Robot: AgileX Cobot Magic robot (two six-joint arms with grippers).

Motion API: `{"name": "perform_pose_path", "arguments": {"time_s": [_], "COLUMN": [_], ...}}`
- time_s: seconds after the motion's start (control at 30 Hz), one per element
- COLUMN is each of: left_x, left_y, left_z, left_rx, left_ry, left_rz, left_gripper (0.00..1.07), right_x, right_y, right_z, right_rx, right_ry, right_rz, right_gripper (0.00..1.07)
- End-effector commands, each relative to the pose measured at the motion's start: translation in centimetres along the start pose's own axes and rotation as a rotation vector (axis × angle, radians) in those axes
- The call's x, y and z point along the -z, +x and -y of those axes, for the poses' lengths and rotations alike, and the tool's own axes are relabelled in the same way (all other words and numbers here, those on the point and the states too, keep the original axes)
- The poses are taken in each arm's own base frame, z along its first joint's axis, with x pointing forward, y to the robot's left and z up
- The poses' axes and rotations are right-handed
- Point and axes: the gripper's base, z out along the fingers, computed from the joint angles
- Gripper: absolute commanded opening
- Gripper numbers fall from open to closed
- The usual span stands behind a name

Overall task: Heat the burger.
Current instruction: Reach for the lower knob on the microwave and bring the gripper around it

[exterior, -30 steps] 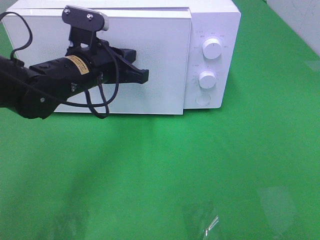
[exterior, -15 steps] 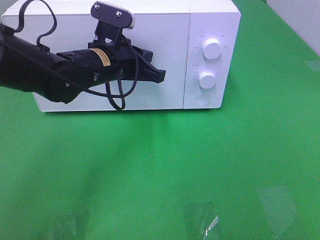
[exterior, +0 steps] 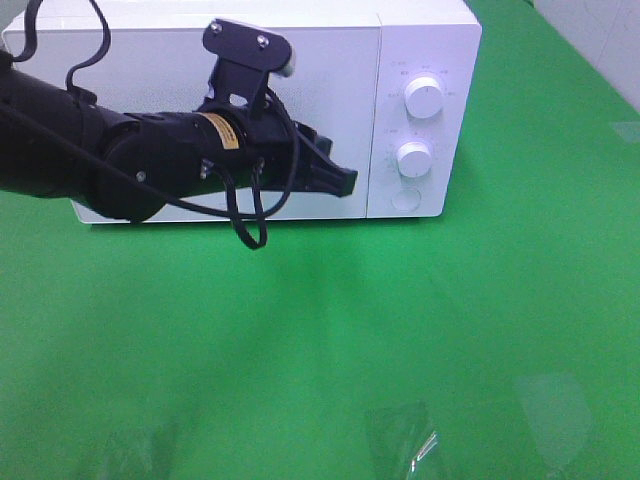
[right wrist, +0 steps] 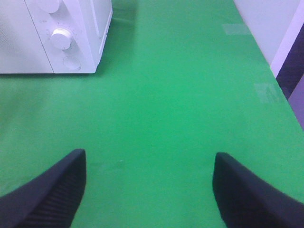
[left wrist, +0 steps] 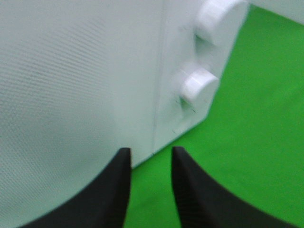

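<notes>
Exterior high view shows the left gripper (exterior: 348,182) in front of the white microwave (exterior: 450,60), its tips just short of the seam where the shut door (exterior: 330,70) meets the control panel, fingers slightly parted and holding nothing. The lower knob (exterior: 414,158) lies just beyond those tips, toward the right of that view, so this arm is clearly the nearer; the right gripper (right wrist: 148,159) hangs spread wide and empty over the green table (right wrist: 180,71), well apart from the panel. The burger appears in no view; it is judged to sit behind the shut door, though this cannot be confirmed.
</notes>
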Motion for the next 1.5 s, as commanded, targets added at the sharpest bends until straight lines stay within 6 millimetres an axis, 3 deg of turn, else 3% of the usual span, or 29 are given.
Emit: {"name": "perform_pose_path", "arguments": {"time_s": [0.03, 0.07, 0.2, 0.6, 0.73, 0.77, 0.87, 0.93, 1.03, 1.07, 1.1, 1.13, 1.17, 1.2, 1.23, 1.33, 1.37, 1.43, 1.5], "left_x": [1.1, 1.7, 2.4, 8.1, 10.1, 11.1, 12.4, 15.1, 15.8, 17.3, 17.3, 19.1, 19.1, 20.9, 20.9, 24.1, 24.1, 26.9, 27.6], "left_y": [0.2, 0.7, 1.2, 1.7, 1.4, 1.0, 0.5, -0.7, -0.9, -1.2, -1.2, -1.3, -1.3, -1.4, -1.4, -1.5, -1.5, -2.2, -2.4], "left_z": [1.2, 1.8, 2.0, 1.5, 0.0, -1.2, -2.4, -5.5, -6.4, -8.0, -8.0, -9.6, -9.6, -10.7, -10.7, -12.0, -12.0, -11.5, -11.2], "left_rx": [-0.006, -0.014, -0.016, -0.021, 0.039, 0.075, 0.110, 0.196, 0.221, 0.259, 0.259, 0.308, 0.308, 0.350, 0.350, 0.420, 0.420, 0.431, 0.426], "left_ry": [0.029, 0.045, 0.053, 0.053, 0.015, -0.013, -0.039, -0.114, -0.136, -0.174, -0.174, -0.219, -0.219, -0.256, -0.256, -0.320, -0.320, -0.353, -0.357], "left_rz": [-0.066, -0.139, -0.241, -0.693, -0.796, -0.823, -0.830, -0.804, -0.799, -0.794, -0.794, -0.793, -0.793, -0.795, -0.795, -0.782, -0.782, -0.726, -0.706], "left_gripper": [0.62, 0.89, 1.01, 1.00, 1.00, 1.00, 1.00, 1.00, 1.00, 1.00, 1.00, 1.00, 1.00, 1.00, 1.00, 1.00, 1.00, 1.00, 1.00], "right_x": [0.3, 0.3, 0.3, 0.3, 0.3, 0.3, 0.3, 0.3, 0.3, 0.3, 0.3, 0.3, 0.3, 0.3, 0.3, 0.3, 0.3, 0.3, 0.3], "right_y": [0.1, 0.1, 0.1, 0.1, 0.1, 0.1, 0.1, 0.1, 0.1, 0.1, 0.1, 0.1, 0.1, 0.1, 0.1, 0.1, 0.1, 0.1, 0.1], "right_z": [0.0, 0.0, 0.0, 0.0, 0.0, 0.0, 0.0, 0.0, 0.0, 0.0, 0.0, 0.0, 0.0, 0.0, 0.0, 0.0, 0.0, 0.0, 0.0], "right_rx": [0.002, 0.002, 0.002, 0.002, 0.002, 0.002, 0.002, 0.002, 0.002, 0.002, 0.002, 0.002, 0.002, 0.002, 0.002, 0.002, 0.002, 0.002, 0.002], "right_ry": [0.002, 0.002, 0.002, 0.002, 0.002, 0.002, 0.002, 0.002, 0.002, 0.002, 0.002, 0.002, 0.002, 0.002, 0.002, 0.002, 0.002, 0.002, 0.002], "right_rz": [0.034, 0.034, 0.034, 0.034, 0.034, 0.034, 0.034, 0.034, 0.034, 0.034, 0.034, 0.034, 0.034, 0.034, 0.034, 0.034, 0.034, 0.034, 0.034], "right_gripper": [0.73, 0.73, 0.73, 0.73, 0.73, 0.73, 0.73, 0.73, 0.73, 0.73, 0.73, 0.73, 0.73, 0.73, 0.73, 0.73, 0.73, 0.73, 0.73]}}
